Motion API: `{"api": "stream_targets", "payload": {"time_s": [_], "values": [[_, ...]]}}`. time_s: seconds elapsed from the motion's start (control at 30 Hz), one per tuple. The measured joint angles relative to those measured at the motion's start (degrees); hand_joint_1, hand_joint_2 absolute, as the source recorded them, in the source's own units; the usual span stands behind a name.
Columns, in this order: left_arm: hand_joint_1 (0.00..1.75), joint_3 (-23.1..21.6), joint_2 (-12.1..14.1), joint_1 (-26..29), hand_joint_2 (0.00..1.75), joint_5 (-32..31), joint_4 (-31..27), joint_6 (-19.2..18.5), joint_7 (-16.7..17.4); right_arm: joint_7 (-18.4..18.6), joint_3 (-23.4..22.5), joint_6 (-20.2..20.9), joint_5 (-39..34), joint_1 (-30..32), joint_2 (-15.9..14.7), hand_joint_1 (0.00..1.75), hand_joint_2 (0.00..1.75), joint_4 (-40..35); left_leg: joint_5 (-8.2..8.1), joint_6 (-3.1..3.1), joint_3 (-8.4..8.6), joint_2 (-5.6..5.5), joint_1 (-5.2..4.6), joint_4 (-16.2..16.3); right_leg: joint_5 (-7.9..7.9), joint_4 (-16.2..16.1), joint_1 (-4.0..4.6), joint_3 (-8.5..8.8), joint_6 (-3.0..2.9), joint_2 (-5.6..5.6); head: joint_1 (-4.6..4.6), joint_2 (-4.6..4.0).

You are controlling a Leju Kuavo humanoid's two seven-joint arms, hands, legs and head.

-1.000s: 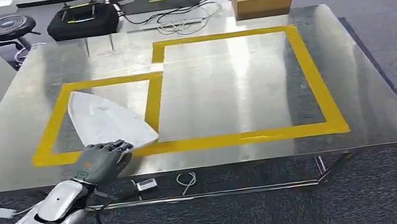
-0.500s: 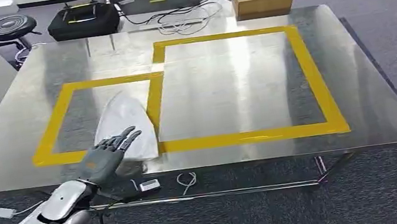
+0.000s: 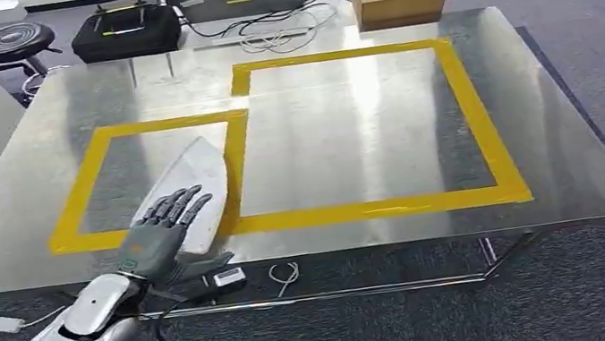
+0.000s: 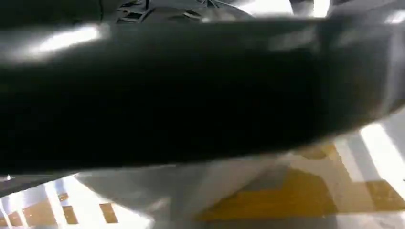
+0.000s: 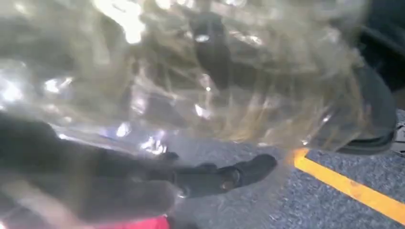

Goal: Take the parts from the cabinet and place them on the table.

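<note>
One pale, teardrop-shaped part

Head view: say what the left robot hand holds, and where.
Cannot tell: left robot hand lies spread over near end of white part; grip unclear.

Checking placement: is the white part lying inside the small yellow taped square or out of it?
Partly out: the white part crosses the square's tape near the left hand.
</note>
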Motion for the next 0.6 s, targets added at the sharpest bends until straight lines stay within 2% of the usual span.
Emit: {"api": "stream_targets", "payload": {"time_s": [0.27, 0.43, 0.6], "values": [[0.00, 4.0, -0.1, 0.0, 0.00, 6.0, -6.4, 5.6, -2.1, 0.0, 0.2, -0.9, 0.6, 1.3, -1.6, 0.00, 0.00, -1.4, 0.00, 0.00, 0.00, 0.00, -0.01, 0.0, 0.00, 0.0, -0.01, 0.00, 0.00, 0.00, 0.00, 0.00], [0.00, 7.8, 0.5, 0.0, 0.00, 9.3, -11.6, 7.1, -3.5, 0.0, 0.2, -1.9, 1.1, 1.6, -2.4, 0.00, 0.00, -2.1, 0.00, 0.00, 0.02, 0.00, -0.01, 0.0, 0.00, 0.0, -0.01, 0.01, 0.00, 0.00, -0.02, 0.00], [0.00, 9.5, 1.0, 0.2, 0.00, 9.8, -13.6, 7.5, -4.5, 0.0, 0.2, -1.3, 1.1, 1.7, -2.5, 0.00, 0.00, -2.1, 0.00, 0.00, 0.01, 0.00, 0.00, 0.0, 0.00, 0.0, 0.01, 0.01, 0.00, 0.00, 0.00, 0.00]]}}
